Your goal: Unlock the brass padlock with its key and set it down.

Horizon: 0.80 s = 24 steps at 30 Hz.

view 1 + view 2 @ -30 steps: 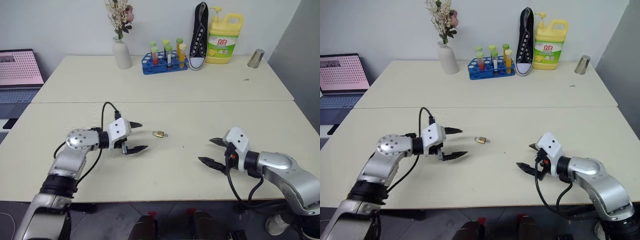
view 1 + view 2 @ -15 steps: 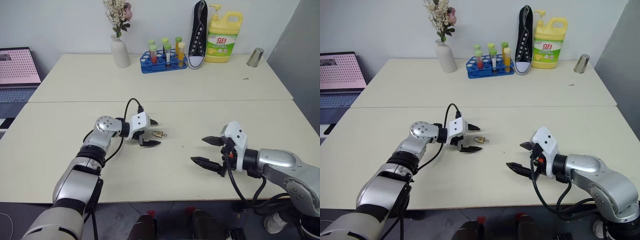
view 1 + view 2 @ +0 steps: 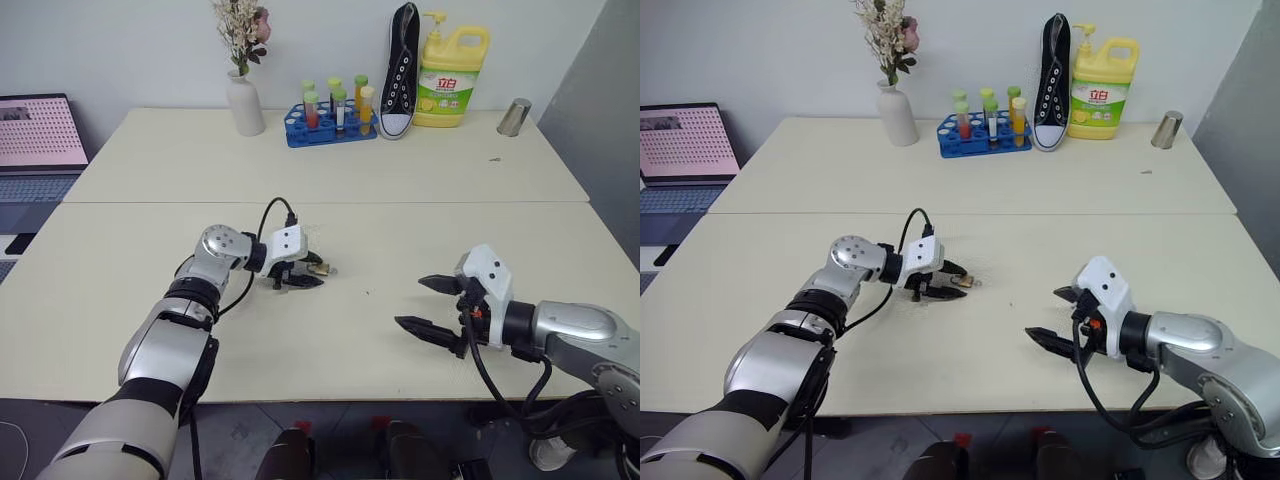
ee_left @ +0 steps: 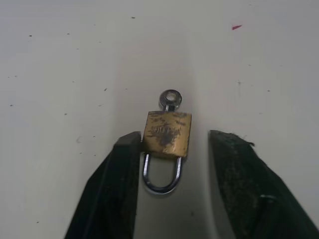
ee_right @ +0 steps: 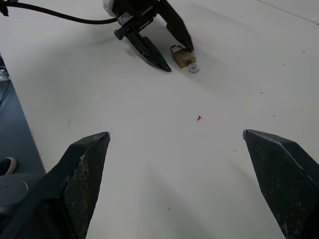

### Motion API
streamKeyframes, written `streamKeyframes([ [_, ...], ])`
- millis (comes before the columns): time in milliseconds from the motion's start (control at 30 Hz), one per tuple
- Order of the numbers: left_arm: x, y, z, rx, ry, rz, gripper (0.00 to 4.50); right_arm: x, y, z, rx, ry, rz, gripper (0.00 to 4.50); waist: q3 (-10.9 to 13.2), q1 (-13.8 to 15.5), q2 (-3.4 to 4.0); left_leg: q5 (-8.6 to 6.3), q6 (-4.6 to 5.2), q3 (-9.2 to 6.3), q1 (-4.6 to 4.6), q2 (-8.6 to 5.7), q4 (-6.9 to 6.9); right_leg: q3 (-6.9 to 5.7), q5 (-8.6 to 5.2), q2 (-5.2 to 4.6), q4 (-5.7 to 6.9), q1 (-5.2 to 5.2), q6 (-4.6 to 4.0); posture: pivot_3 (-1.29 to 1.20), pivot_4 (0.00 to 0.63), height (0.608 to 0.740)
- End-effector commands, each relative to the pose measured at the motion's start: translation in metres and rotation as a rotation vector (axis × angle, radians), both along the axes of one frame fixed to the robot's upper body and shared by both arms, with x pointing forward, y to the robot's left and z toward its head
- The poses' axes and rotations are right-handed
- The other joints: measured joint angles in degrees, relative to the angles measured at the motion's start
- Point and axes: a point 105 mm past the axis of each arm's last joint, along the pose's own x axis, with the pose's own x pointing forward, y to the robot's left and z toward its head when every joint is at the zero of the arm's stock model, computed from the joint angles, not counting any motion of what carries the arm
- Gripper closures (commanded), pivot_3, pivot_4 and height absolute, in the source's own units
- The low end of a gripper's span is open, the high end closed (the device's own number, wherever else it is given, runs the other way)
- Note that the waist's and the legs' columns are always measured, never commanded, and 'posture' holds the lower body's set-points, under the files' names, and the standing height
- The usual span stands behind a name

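Left eye view: brass padlock at centre of the table, between the left tool's half-closed fingers; right tool wide open, empty. Upper right, a yellow detergent bottle with a Chinese label. Left wrist view: one finger touches the padlock; engraving unreadable.

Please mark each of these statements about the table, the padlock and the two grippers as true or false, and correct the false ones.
1. The brass padlock lies flat on the table between the fingers of the left gripper. True.
2. A key sits in the padlock's body, on the end opposite the shackle. True.
3. The right gripper holds the key. False: its jaws stand wide apart with nothing in them, well away from the padlock.
4. The left gripper's jaws are fully clamped on the padlock. False: one finger touches its side, the other stands apart.
5. The rack of tubes stands at the table's far side. True.
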Motion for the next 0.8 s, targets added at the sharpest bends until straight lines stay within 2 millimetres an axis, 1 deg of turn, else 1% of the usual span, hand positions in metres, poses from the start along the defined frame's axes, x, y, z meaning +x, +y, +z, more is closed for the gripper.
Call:
streamKeyframes([
  [33,-0.006,0.010,-0.019,0.090,0.050,0.007,3.47,-0.002,0.002,0.013,0.009,-0.062,0.023,0.00,0.00,0.00,0.00,0.00,0.00,0.00,0.04,0.00,0.00,0.00,0.00,0.00,0.01,0.02,0.00,0.00,0.150,0.740],
  [67,-0.006,0.011,-0.020,0.093,0.052,0.010,3.54,-0.002,0.003,0.013,0.010,-0.063,0.025,0.00,-0.01,0.00,0.00,0.00,0.00,0.00,0.07,0.01,-0.01,0.01,0.00,0.01,0.02,0.05,0.01,0.00,0.150,0.740],
  [167,-0.007,0.014,-0.023,0.109,0.050,0.010,3.54,-0.002,0.003,0.013,0.010,-0.066,0.031,0.00,-0.01,0.00,-0.01,0.00,0.01,0.00,0.19,0.01,-0.03,0.04,-0.01,0.01,0.02,0.14,0.02,0.00,0.150,0.740],
  [267,-0.007,0.013,-0.022,0.087,0.023,0.012,3.54,-0.001,0.003,0.013,0.004,-0.072,0.032,0.00,-0.01,0.00,0.00,0.00,0.01,0.00,0.23,0.02,-0.04,0.06,-0.01,0.01,0.02,0.16,0.02,0.00,0.150,0.740],
  [367,-0.006,0.006,-0.013,0.020,-0.051,-0.005,3.54,-0.001,0.003,0.014,0.000,-0.086,0.038,0.00,-0.02,0.01,0.01,0.00,0.01,-0.02,0.27,0.03,-0.05,0.10,-0.01,0.01,0.03,0.17,0.02,0.00,0.150,0.740],
  [433,-0.007,0.000,0.001,-0.069,-0.118,-0.019,3.54,-0.001,0.003,0.014,0.000,-0.095,0.042,0.00,-0.02,0.03,0.01,0.00,0.01,-0.03,0.27,0.04,-0.05,0.12,-0.01,0.01,0.03,0.16,0.02,0.00,0.150,0.740],
  [467,-0.010,-0.004,0.011,-0.124,-0.188,-0.048,3.54,-0.001,0.003,0.014,-0.002,-0.109,0.043,0.00,-0.02,0.03,0.01,0.00,0.00,-0.04,0.26,0.04,-0.05,0.12,-0.01,0.01,0.03,0.15,0.02,0.00,0.150,0.740],
  [567,-0.025,-0.009,0.031,-0.215,-0.352,-0.102,3.54,-0.003,0.001,0.010,-0.007,-0.125,0.053,0.00,-0.01,0.03,0.00,0.00,0.00,-0.02,0.15,0.15,-0.06,0.21,-0.01,-0.01,0.01,0.00,0.01,0.00,0.150,0.740],
  [700,-0.063,-0.012,0.041,-0.199,-0.614,-0.234,3.54,-0.007,0.002,0.006,0.031,-0.126,0.094,0.00,0.01,0.00,-0.04,0.03,-0.06,-0.03,-0.11,0.28,-0.05,0.28,0.00,-0.12,-0.03,-0.21,0.00,0.00,0.150,0.740],
  [733,-0.069,-0.013,0.045,-0.195,-0.682,-0.261,3.54,-0.008,0.005,0.006,0.058,-0.113,0.112,0.00,0.01,0.02,-0.03,0.02,-0.05,0.00,-0.10,0.27,-0.05,0.32,0.00,-0.14,-0.04,-0.22,0.00,0.00,0.150,0.740],
  [800,-0.075,-0.014,0.048,-0.192,-0.753,-0.285,3.54,-0.010,0.007,0.006,0.085,-0.101,0.131,0.00,0.02,0.27,-0.03,0.02,-0.03,-0.01,-0.05,0.26,-0.04,0.30,0.01,-0.17,-0.03,-0.15,0.01,0.00,0.150,0.740],
])
